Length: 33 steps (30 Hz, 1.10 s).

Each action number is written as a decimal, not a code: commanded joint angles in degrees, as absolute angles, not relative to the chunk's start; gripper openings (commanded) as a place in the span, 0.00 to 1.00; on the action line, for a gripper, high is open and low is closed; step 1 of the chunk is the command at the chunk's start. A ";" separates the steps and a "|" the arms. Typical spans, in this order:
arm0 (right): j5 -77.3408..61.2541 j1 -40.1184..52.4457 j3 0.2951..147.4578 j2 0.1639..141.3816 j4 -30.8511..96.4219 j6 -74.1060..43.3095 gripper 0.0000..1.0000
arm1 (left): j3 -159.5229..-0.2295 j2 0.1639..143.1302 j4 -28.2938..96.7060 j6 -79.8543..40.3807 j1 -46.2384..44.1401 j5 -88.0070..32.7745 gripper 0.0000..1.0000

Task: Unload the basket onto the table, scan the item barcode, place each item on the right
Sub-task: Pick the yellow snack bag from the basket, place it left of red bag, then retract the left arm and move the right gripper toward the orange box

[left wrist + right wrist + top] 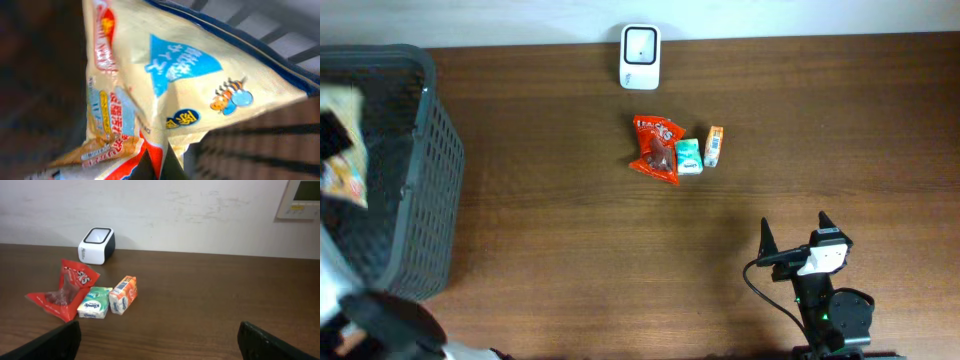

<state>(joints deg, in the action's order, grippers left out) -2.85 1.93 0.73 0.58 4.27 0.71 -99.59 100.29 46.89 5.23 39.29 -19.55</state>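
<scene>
A pale yellow snack bag with a blue triangle and a bee picture fills the left wrist view. Its lower edge is pinched between the dark fingers of my left gripper, which is shut on it. From overhead the bag hangs inside the grey basket at the far left, with the gripper mostly hidden. The white scanner with a dark window stands at the table's back edge. My right gripper stands open near the front right, holding nothing.
A red snack bag, a green tissue pack and a small orange box lie together in front of the scanner. The same three lie at the left of the right wrist view.
</scene>
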 commanded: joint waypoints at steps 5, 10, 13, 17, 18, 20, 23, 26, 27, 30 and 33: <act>-3.16 2.24 0.32 0.25 4.34 1.06 0.99 | -108.53 78.96 48.60 -28.75 25.17 -28.69 0.00; -3.16 2.24 0.32 0.25 4.34 1.08 0.98 | -104.99 83.79 55.24 -27.83 -0.16 -19.70 0.00; -3.16 2.24 0.32 0.25 4.34 1.06 0.98 | -100.84 93.73 54.96 -30.94 -13.80 -8.32 0.00; -3.16 2.24 0.32 0.25 4.34 1.08 0.99 | -100.79 112.18 52.10 -39.44 -22.44 -0.73 0.00; -3.16 2.24 0.32 0.25 4.32 1.08 0.98 | -100.79 115.85 52.12 -39.46 -22.90 2.39 0.00; -3.16 2.24 0.32 0.25 4.34 1.06 0.99 | -100.79 119.42 52.21 -39.46 -23.35 -0.45 0.00; -3.16 2.24 0.32 0.25 4.34 1.06 0.99 | -100.82 121.40 51.92 -38.96 -23.64 -4.80 0.56; -3.16 2.24 0.32 0.25 4.32 1.06 0.98 | -106.96 121.27 54.92 -29.63 -23.38 -6.79 0.89; -3.16 2.24 0.32 0.25 4.34 1.06 0.99 | -112.81 121.27 59.18 -25.91 -22.96 -6.66 0.93; -3.16 2.24 0.32 0.25 4.34 1.08 0.98 | -132.75 121.27 73.52 -19.55 -20.58 -5.08 1.00; -3.16 2.24 0.32 0.25 4.34 1.08 0.99 | -145.82 121.27 82.21 -19.57 -17.74 4.60 0.99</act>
